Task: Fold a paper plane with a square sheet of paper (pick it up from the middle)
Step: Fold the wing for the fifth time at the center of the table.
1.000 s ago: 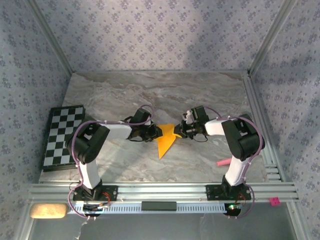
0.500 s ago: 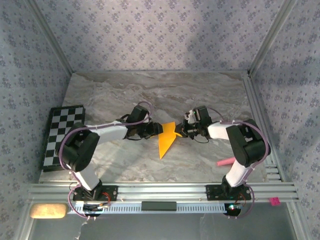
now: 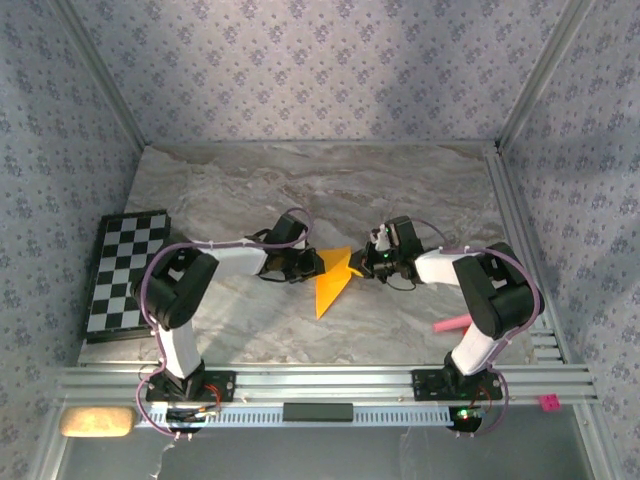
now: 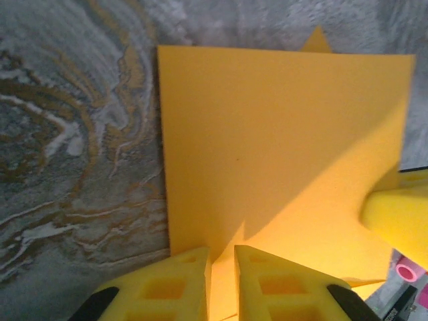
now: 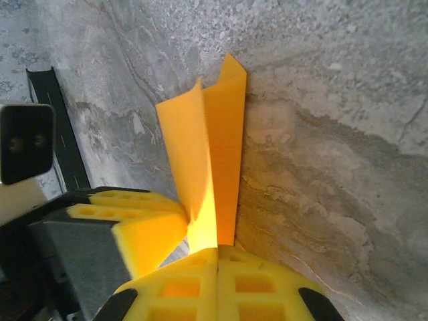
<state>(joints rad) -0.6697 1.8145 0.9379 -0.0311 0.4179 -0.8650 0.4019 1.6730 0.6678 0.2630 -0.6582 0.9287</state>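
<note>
Paper plane [image 3: 332, 278], thin, light and floppy, lies on the surface [image 3: 400, 190] well right of the chequered board [image 3: 125, 270], left gripper [image 4: 221, 253] still closing around one edge and right gripper [image 5: 217, 257] pinched on the opposite fold; its creases probably offer the firmest hold

The grey-and-tan marble-patterned counter [image 3: 400, 190] carries three things. A black-and-white chequered board [image 3: 125, 272] lies flat along its left edge, well apart from the rest. A short pink stick [image 3: 447, 323] lies near the right edge, partly hidden by the right arm. At the middle is a pointed orange-yellow paper plane [image 3: 328, 285], its tip toward the near edge; whether it rests fully on the marble cannot be told.
</note>
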